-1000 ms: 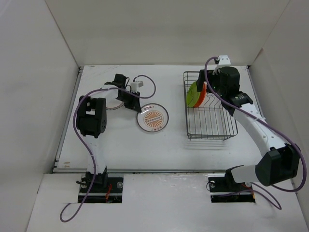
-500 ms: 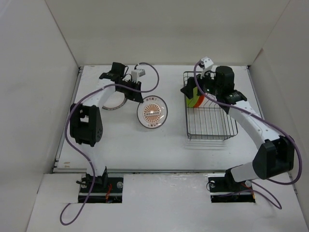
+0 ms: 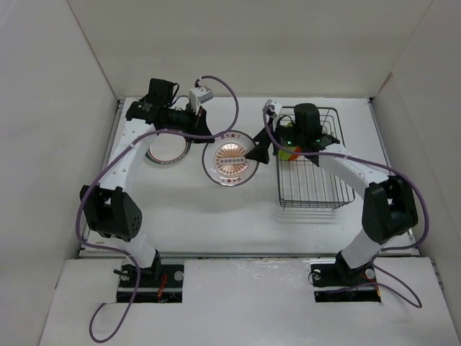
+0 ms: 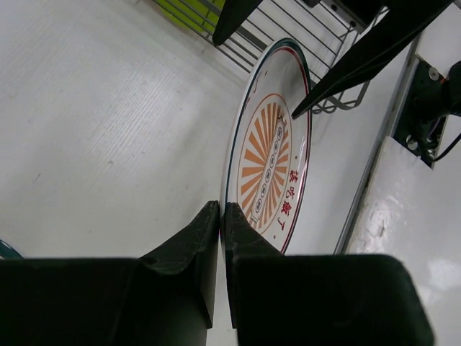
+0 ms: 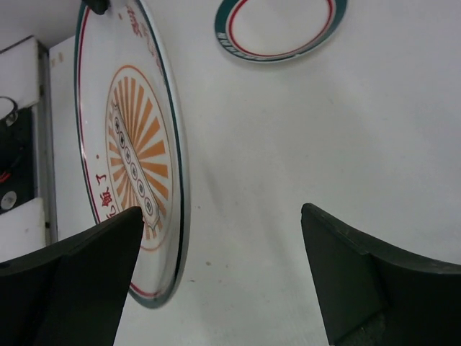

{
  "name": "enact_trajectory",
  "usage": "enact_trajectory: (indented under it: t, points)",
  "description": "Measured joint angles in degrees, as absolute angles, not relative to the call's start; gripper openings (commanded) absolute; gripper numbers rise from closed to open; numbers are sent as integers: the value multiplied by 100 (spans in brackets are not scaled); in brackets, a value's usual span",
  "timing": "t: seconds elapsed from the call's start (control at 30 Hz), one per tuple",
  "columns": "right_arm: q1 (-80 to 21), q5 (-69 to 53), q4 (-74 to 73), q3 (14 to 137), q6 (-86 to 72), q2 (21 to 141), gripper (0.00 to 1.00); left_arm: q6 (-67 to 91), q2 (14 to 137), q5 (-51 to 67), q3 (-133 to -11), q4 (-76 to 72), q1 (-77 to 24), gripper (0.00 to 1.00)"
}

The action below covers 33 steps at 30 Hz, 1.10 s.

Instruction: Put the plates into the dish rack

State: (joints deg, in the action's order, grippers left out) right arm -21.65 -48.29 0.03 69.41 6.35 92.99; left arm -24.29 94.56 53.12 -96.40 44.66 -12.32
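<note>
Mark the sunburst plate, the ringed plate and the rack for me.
sunburst plate (image 3: 229, 161): top view, on its orange centre.
ringed plate (image 5: 281, 21): right wrist view, on its white middle.
rack (image 3: 314, 184): top view, on the bare floor bars towards its near end.

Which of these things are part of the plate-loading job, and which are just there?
Job: rack; green plate in it; sunburst plate; ringed plate; left tool pinching the sunburst plate's rim; right tool open beside it.
Just there: purple cables; white walls.
</note>
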Motion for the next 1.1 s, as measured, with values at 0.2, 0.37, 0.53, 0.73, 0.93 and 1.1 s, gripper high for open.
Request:
enact_trajectory:
  t: [0.2, 0.37, 0.53, 0.73, 0.93, 1.1]
  points:
    - [-2526, -5218, 67, 7085, 617, 9568, 9, -2515, 9454, 5461, -9640, 4571, -1238, 0]
    - [-2567, -5172, 80, 7194, 344, 9633, 0, -2338, 9400, 5343, -9631, 4397, -1225, 61]
    - [-2263, -3802, -150, 7113, -1, 9153, 0, -1605, 9397, 4338, -9596, 3793, -1288, 99]
    - [-1057, -816, -1000, 7216, -421, 8082, 0, -1052, 9456, 2777, -9406, 3393, -1352, 99]
    - [-357, 849, -1702, 7507, -432, 7811, 0, -878, 9581, 2018, -9220, 3275, -1356, 99]
    - [-183, 1315, -1970, 7531, -375, 7964, 0, -851, 9583, 1756, -9179, 3238, -1363, 99]
